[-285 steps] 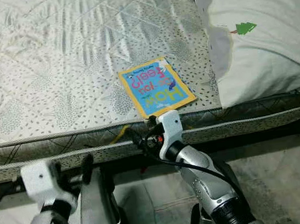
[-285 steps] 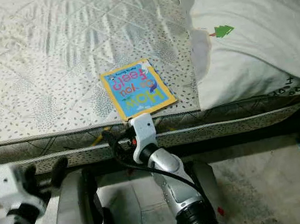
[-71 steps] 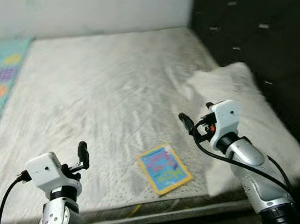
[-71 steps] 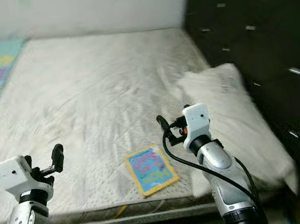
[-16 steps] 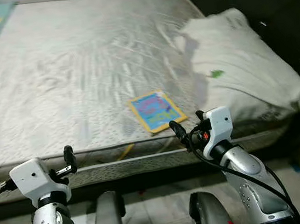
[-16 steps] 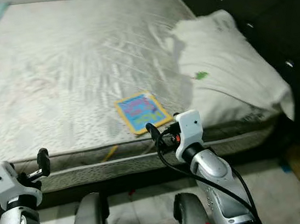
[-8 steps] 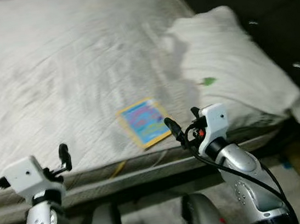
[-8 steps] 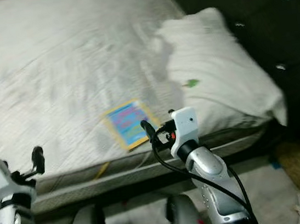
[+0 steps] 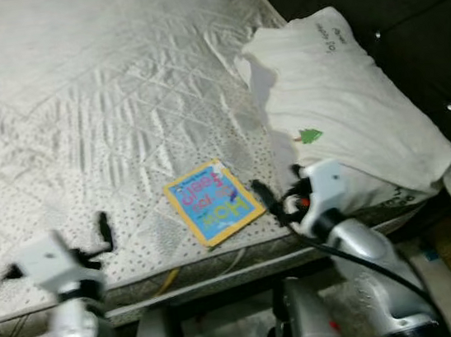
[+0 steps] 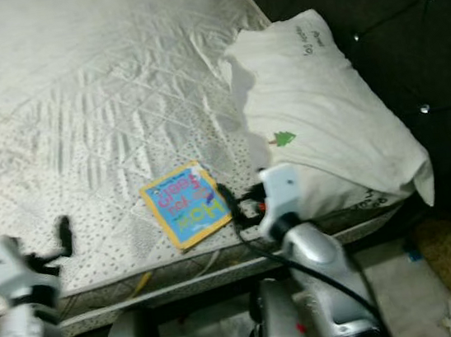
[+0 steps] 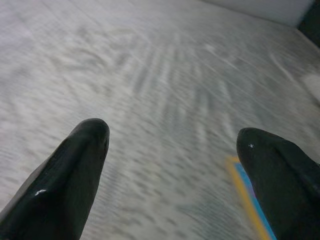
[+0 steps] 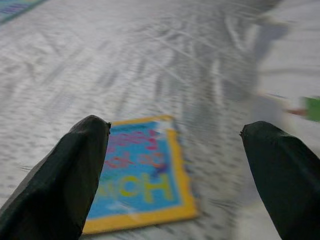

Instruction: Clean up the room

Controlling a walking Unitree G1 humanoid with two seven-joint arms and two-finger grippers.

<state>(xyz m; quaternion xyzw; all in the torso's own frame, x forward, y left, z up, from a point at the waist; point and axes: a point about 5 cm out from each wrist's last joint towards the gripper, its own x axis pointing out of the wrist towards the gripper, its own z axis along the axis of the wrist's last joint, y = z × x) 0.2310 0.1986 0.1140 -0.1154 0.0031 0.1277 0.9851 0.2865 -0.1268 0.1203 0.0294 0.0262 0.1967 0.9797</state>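
Thin blue picture book with yellow border (image 9: 213,201) lies flat on the quilted grey-white mattress (image 9: 93,111), near its front edge, beside the white pillow (image 9: 343,111). Right gripper (image 12: 180,150) fingers spread wide, just short of it. Left gripper (image 11: 175,165) also wide, over bare mattress.

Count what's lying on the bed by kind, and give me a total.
Books: 1, the blue and yellow book near the mattress edge.
Pillows: 1, the white pillow with a green tree print.
Total: 2.
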